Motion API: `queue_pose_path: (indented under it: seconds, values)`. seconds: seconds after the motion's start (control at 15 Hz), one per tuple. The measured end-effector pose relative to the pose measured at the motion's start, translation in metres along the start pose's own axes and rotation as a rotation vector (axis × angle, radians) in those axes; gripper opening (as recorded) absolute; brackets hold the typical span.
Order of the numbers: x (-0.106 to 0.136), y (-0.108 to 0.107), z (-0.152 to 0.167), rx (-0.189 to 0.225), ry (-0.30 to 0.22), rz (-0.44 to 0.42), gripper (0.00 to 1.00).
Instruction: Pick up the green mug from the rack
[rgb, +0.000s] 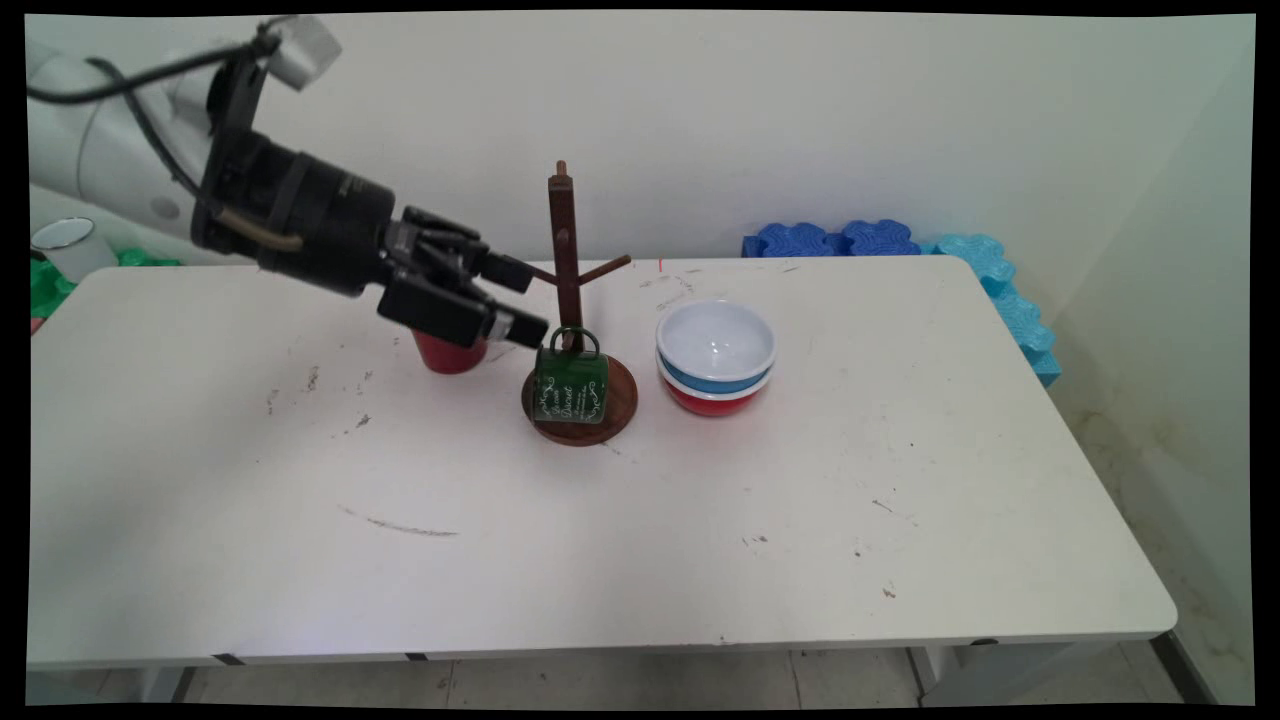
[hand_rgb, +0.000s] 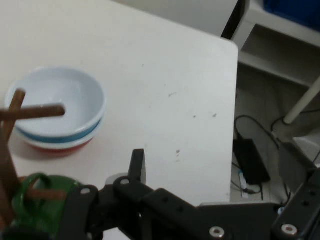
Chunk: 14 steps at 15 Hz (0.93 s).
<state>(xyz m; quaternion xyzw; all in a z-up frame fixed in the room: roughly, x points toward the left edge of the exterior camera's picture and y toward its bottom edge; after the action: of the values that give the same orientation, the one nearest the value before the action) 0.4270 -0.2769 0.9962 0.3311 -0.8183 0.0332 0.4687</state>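
Claw (rgb: 520, 300) — black, two-fingered, held low over the white counter (rgb: 600, 520), its fingers spread apart and nothing gripped; it is stationed just left of the green mug (rgb: 570, 385). Green mug — hanging from a low peg of the wooden mug tree (rgb: 567, 290), handle uppermost. Red cup (rgb: 450, 355) — partly hidden behind the claw. Stacked bowls (rgb: 716, 355) — white-and-blue over red, set just right of the mug tree. Blue foam blocks (rgb: 840, 240) are noted at the counter's far edge.
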Motion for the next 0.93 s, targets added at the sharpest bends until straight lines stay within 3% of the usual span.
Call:
queue_pose_path:
  seconds: [0.93]
  values:
    - [-0.066, -0.041, 0.005, 0.088, -0.098, -0.043, 1.00]
